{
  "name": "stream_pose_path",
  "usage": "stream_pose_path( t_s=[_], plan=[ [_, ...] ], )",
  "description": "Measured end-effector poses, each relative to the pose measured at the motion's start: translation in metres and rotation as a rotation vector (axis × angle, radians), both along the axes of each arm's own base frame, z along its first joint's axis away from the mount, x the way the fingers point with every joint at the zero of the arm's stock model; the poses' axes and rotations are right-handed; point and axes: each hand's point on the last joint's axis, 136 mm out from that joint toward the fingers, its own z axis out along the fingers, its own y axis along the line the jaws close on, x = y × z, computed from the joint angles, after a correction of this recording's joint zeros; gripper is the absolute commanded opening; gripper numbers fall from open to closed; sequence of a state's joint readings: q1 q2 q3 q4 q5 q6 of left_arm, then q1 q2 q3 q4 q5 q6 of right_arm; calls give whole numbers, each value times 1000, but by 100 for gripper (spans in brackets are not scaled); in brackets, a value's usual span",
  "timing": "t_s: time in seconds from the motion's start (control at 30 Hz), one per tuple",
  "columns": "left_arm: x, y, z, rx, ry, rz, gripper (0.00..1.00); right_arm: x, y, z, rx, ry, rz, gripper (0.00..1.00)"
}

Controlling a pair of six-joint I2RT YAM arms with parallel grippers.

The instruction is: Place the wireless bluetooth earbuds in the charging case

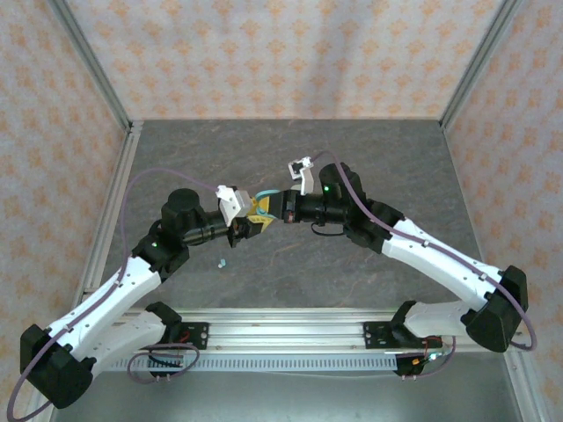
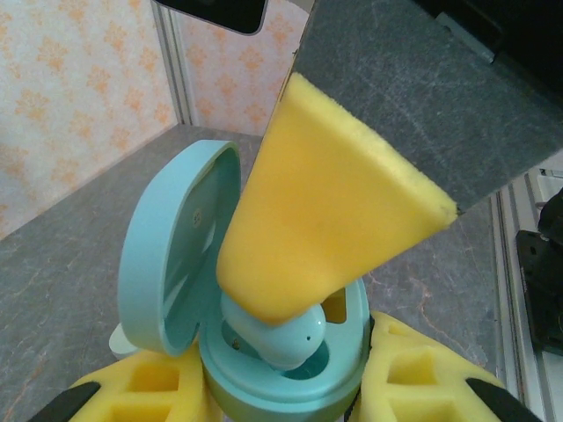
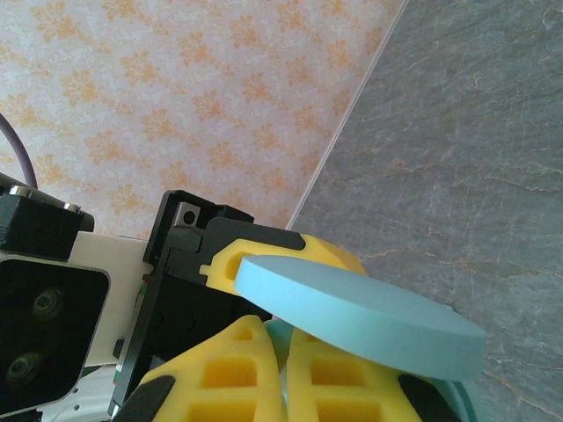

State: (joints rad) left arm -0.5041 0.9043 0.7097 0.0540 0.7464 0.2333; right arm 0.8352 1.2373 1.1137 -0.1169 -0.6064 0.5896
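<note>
L: left gripper clamped on the open charging case, steadying it for insertion | R: right gripper shut, pressing on 1 earbud, tip down in the case's socket | step: likely seating it

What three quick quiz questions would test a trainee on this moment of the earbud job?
1. True or false: the lid of the charging case is shut.
2. Where does the light blue earbud under the right end effector sit?
3. What grips the case: A) left end effector, B) right end effector, C) nothing?
Key: 1 false, it stands open; 2 partly down in the case's base; 3 A.
</note>
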Motion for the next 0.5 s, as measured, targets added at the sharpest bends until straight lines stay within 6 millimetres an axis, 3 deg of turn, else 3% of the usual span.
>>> stream_pose_path(
  t_s=[0.5],
  plan=[
    [0,0,-1,3,5,0,0,-1,-4,-1,-60,-37,2,23]
  ],
)
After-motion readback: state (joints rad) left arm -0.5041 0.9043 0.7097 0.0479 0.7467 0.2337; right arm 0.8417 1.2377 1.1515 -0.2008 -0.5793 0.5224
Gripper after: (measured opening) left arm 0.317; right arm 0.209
